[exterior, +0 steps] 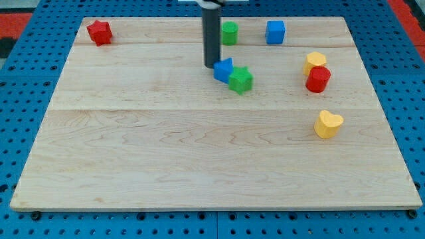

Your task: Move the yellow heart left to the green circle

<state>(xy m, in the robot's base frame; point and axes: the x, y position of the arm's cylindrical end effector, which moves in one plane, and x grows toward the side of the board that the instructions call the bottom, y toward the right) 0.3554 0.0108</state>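
Here, the wooden desk (133, 166) is lying on a blue pegboard, and going from the view's left, a red star (99, 32) is sitting near the top left corner, well apart from everything else. Further right, the dark rod is coming down from the view's top, and my tip (211, 66) is resting just beside the left edge of a blue block (224, 70), touching it or nearly so; its shape is hard to make out. A green star (240, 79) is pressing against that blue block's lower right side. Above these, near the top edge, the green circle (230, 32) is sitting just right of the rod, and a blue cube (275, 32) is standing a little further right. Toward the view's right, a yellow block (315, 62) is touching a red block (318, 79) just below it. The yellow heart (328, 124) is lying below them, near the right edge, well apart from the green circle and from my tip. There is no claw on this arm, so its state cannot be told.
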